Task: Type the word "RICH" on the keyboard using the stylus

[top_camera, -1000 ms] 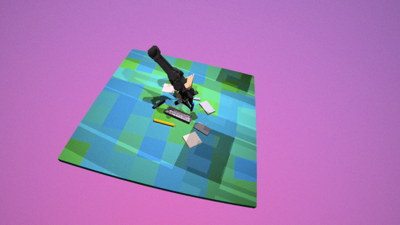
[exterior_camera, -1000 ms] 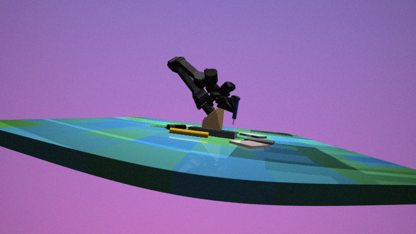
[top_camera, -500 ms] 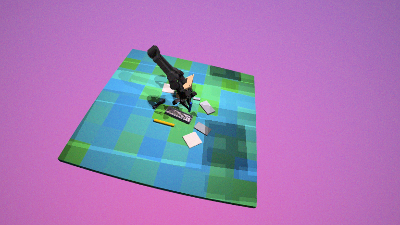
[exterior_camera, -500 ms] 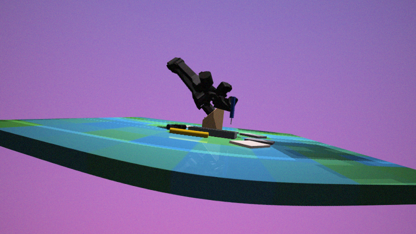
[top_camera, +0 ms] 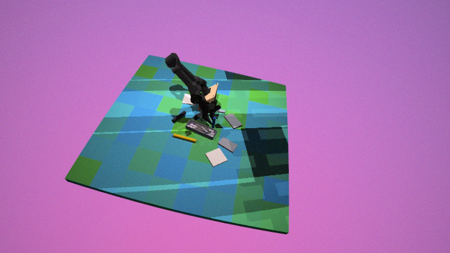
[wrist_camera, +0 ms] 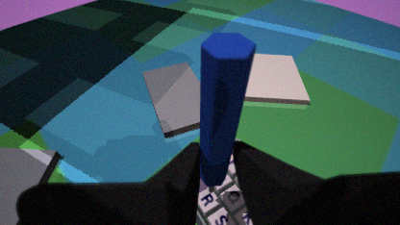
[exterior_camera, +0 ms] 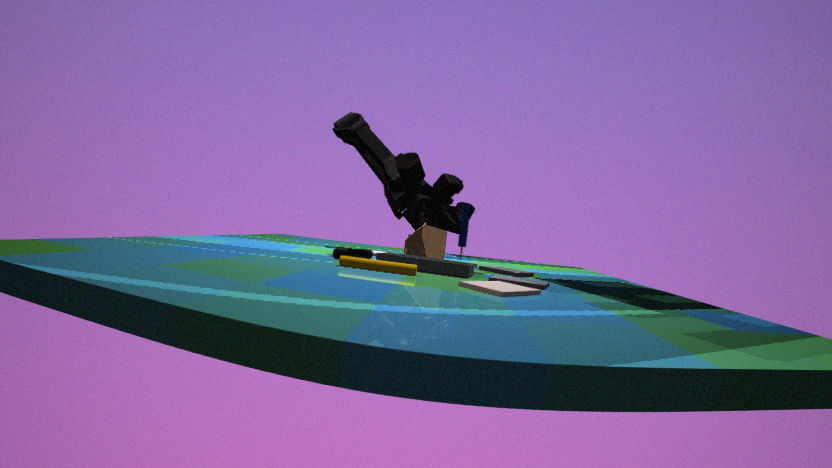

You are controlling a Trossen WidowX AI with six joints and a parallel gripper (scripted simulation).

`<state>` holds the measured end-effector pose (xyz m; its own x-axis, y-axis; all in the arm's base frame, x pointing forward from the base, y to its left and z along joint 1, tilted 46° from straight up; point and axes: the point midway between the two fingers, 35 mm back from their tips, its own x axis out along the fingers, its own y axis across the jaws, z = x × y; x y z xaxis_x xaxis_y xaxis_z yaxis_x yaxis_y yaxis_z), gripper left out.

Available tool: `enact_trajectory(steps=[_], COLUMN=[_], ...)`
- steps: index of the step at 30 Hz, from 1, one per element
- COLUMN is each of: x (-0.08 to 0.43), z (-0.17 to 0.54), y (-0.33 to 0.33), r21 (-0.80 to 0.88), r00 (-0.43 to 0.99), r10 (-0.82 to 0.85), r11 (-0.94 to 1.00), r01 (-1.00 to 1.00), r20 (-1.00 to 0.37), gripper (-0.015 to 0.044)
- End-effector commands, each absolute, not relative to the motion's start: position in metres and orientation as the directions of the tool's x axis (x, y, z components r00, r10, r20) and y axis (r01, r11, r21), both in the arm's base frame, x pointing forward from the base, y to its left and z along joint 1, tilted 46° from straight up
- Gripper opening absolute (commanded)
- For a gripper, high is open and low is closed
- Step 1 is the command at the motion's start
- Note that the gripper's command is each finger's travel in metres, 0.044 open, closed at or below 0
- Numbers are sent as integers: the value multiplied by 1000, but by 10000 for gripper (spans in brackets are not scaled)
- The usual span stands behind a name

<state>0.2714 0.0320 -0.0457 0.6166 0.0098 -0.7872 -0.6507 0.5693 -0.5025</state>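
The dark keyboard with pale keys lies on the patterned desk. My gripper is shut on the blue stylus, which stands nearly upright. The stylus's thin tip points down near the keyboard's right end in the exterior view. Whether it touches a key cannot be told. In the wrist view the handle and fingers hide the tip. The R key shows just below the handle, with an S key beyond it.
A yellow rod lies in front of the keyboard. A black cylinder lies left. Grey slabs and a pale slab lie right and front. A tan block stands behind.
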Motion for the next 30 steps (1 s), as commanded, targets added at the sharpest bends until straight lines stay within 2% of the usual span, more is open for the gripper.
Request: enact_trajectory(steps=[1, 4, 7, 30], x=[270, 270, 269, 269], z=[-47, -47, -48, -54], y=[32, 32, 33, 28], r21=[-498, -498, -498, -498], r00=[612, 612, 612, 612], r10=[15, 15, 15, 15], r11=[566, 566, 566, 566], r01=[-657, -657, -657, -657], r20=[-790, -790, -790, -791], gripper=[0, 0, 79, 81])
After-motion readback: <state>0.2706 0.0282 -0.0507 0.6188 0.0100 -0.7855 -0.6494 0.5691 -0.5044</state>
